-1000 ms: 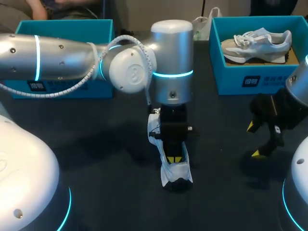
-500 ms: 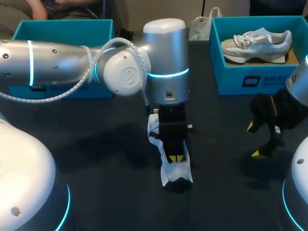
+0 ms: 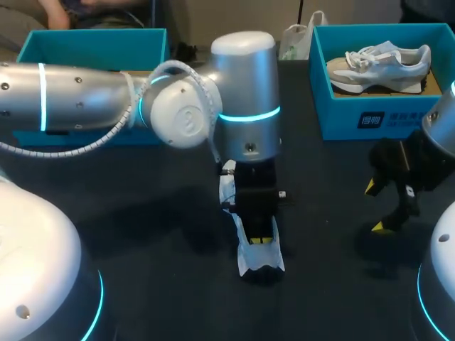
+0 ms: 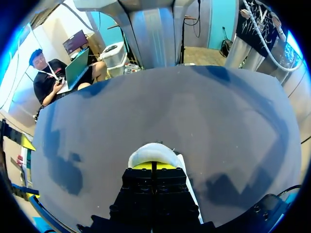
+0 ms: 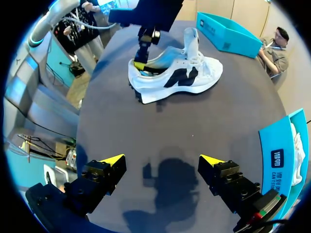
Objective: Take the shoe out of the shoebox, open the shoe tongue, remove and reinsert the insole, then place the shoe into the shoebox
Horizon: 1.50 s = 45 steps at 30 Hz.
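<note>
A white shoe (image 3: 259,257) lies on the dark desk (image 3: 156,234), about midway between the two arms. The left end effector (image 3: 260,240) dips into its opening, jaws pressed together. Whether they pinch anything is hidden. The right end effector (image 3: 377,207) hovers well apart from the shoe, wide open and empty.

Dark grey bench (image 4: 204,111), white shoe (image 4: 148,151) resting on it, left gripper (image 4: 153,166) reaching into the shoe, black fingers (image 4: 138,182) pressed close together, yellow tips just showing.
</note>
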{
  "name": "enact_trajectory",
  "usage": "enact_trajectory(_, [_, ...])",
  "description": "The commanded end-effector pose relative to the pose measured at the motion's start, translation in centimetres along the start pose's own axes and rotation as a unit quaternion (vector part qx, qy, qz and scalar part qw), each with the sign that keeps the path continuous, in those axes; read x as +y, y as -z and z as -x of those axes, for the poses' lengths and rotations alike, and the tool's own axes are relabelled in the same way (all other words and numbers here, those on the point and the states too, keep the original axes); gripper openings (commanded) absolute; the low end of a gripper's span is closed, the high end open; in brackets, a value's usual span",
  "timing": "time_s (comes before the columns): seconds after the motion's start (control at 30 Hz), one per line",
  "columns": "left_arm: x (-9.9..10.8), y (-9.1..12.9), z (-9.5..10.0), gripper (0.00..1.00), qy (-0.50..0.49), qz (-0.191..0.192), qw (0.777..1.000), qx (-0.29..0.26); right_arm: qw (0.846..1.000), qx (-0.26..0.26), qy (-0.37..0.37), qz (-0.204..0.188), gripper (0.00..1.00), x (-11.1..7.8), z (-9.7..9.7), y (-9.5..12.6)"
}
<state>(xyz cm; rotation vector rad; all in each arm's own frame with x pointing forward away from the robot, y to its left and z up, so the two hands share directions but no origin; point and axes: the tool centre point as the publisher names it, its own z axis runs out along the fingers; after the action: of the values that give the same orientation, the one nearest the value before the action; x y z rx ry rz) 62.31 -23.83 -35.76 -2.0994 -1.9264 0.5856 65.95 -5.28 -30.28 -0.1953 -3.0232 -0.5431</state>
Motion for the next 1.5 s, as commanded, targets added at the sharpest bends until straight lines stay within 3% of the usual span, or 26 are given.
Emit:
enact_trajectory(0.03, [1.0, -2.9, 1.0, 0.00, 0.007, 0.013, 1.000, 0.009, 1.000, -0.002, 0.000, -0.001, 1.00, 0.0, -0.1, -0.1])
enact_trajectory(0.3, [3.0, -4.7, 0.6, 0.00, 0.030, 0.038, 0.999, 0.020, 1.000, -0.002, 0.000, -0.001, 1.00, 0.0, -0.1, -0.1])
enact_trajectory(0.6, [4.8, -2.8, -1.2, 0.00, 0.069, 0.067, 0.995, 0.022, 1.000, -0.002, 0.000, -0.001, 1.00, 0.0, -0.1, -0.1])
enact_trajectory(0.9, [4.2, 0.4, -1.9, 0.00, 0.056, 0.047, 0.997, 0.005, 1.000, -0.002, 0.000, -0.001, 1.00, 0.0, -0.1, -0.1])
enact_trajectory(1.5, [4.2, 0.4, -1.9, 0.00, 0.056, 0.047, 0.997, 0.005, 1.000, -0.002, 0.000, -0.001, 1.00, 0.0, -0.1, -0.1])
